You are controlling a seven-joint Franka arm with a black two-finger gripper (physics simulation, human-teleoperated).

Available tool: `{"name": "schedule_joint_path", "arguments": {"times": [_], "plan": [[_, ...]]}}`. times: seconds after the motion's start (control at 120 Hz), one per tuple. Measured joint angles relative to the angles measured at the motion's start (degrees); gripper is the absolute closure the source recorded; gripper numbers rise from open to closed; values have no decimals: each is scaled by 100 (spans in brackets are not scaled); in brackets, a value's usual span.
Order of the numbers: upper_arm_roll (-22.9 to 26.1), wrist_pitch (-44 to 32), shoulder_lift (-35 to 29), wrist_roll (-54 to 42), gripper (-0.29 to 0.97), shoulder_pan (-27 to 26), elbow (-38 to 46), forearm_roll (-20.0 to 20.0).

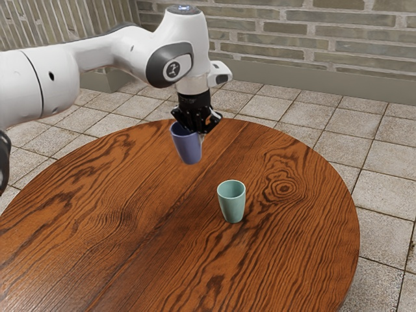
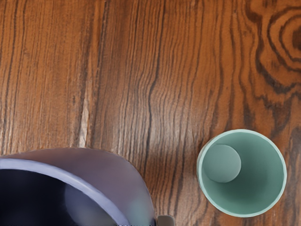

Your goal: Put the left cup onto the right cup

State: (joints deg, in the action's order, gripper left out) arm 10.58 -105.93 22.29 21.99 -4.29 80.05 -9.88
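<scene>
Blue cup (image 1: pixel 187 146) gripped above table (image 1: pixel 97 227); green cup (image 1: pixel 231 201) apart.

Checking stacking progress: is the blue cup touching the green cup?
Apart. The exterior view shows the blue cup held above the table, with wood showing between it and the green cup.

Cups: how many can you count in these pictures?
2. The blue cup hangs in the gripper above the table; the green cup stands upright on the table.
</scene>
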Motion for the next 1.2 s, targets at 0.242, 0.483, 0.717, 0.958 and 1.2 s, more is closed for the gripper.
{"name": "schedule_joint_path", "arguments": {"times": [0.242, 0.483, 0.717, 0.958, 1.2], "plan": [[56, -194, 260, 213, 78, -106, -192, 3], [204, -299, 522, 439, 78, -233, -372, -5], [208, -330, 716, 606, 78, -333, -485, -15], [209, -333, 807, 771, 78, -404, -488, -11], [209, -294, 881, 907, 78, -412, -488, -4]]}}
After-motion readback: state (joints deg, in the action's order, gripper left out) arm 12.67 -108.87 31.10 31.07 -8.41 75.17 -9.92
